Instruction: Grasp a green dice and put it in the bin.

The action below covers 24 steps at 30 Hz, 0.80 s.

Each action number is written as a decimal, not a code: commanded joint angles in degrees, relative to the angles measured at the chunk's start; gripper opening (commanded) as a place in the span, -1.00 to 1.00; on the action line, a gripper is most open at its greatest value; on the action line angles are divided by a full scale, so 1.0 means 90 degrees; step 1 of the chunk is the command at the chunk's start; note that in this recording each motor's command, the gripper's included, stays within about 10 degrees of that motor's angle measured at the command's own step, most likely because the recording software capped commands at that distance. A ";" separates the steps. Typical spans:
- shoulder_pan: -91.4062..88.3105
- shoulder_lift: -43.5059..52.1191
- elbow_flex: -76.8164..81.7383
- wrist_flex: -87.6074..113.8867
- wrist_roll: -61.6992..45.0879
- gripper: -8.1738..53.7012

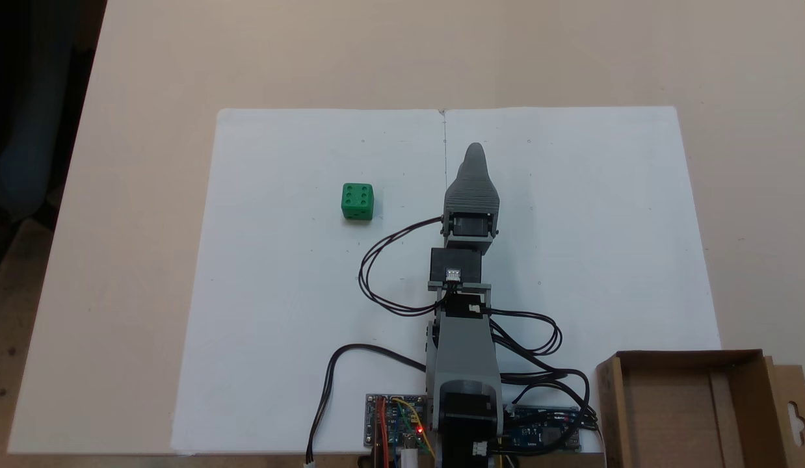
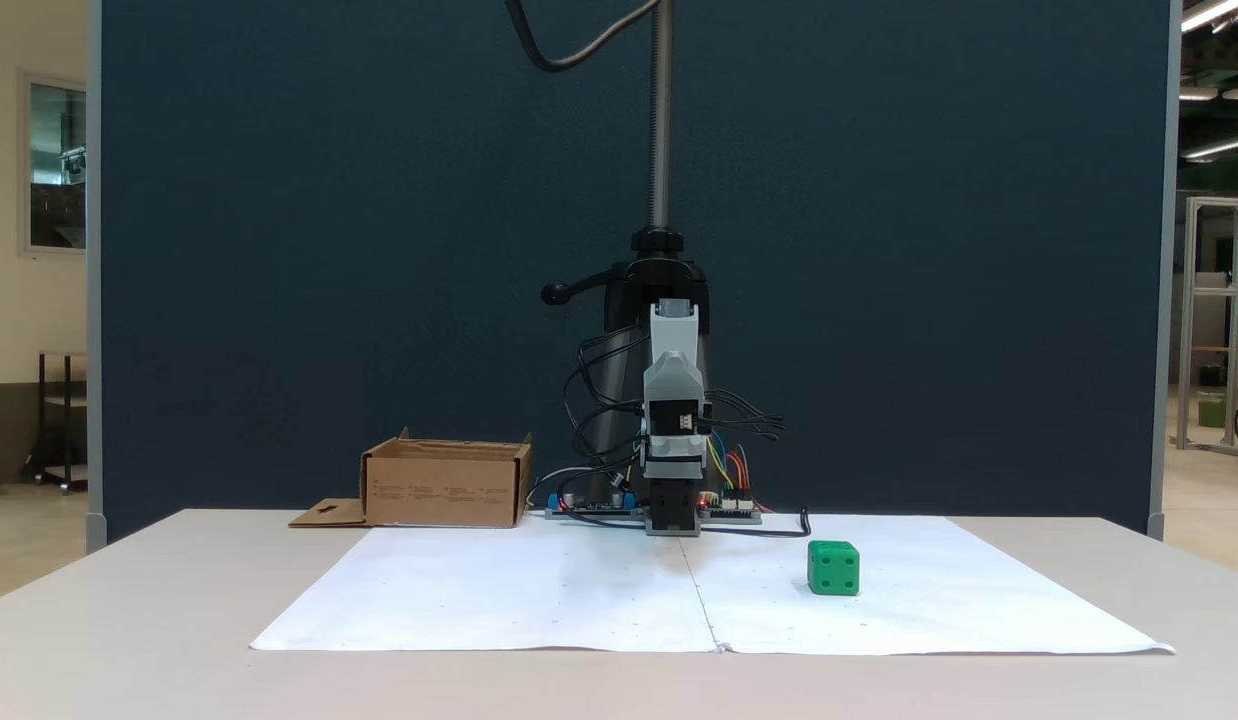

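Smooth green plastic dice (image 1: 357,201), matt brown cardboard bin (image 1: 695,409), white paper sheet (image 1: 279,312)

The dice (image 1: 357,201) sits alone on the white paper (image 1: 298,312), with bare sheet on every side of it and nothing between it and the tool (image 1: 474,153), which stands apart to its right in the top-down fixed view. Black cables (image 1: 383,273) loop out beside the arm toward the dice's side, and circuit boards (image 1: 393,422) lie along the near bench edge by the arm's base. The bin (image 1: 685,406) stands at that edge's right corner, open-topped, with more cable loops between it and the arm.
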 commanded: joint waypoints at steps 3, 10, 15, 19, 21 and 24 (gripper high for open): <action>0.0049 0.0684 0.0352 -0.0146 -0.0469 0.64; 0.0049 0.0684 0.0352 -0.0146 -0.0498 0.64; 0.0059 0.0674 -0.0166 0.0879 -0.0518 0.64; 0.0225 0.0674 -0.1697 0.2664 -0.0508 0.66; 0.0303 0.0645 -0.2393 0.3601 -0.0508 0.66; 0.0303 0.0479 -0.3086 0.4842 -0.0488 0.66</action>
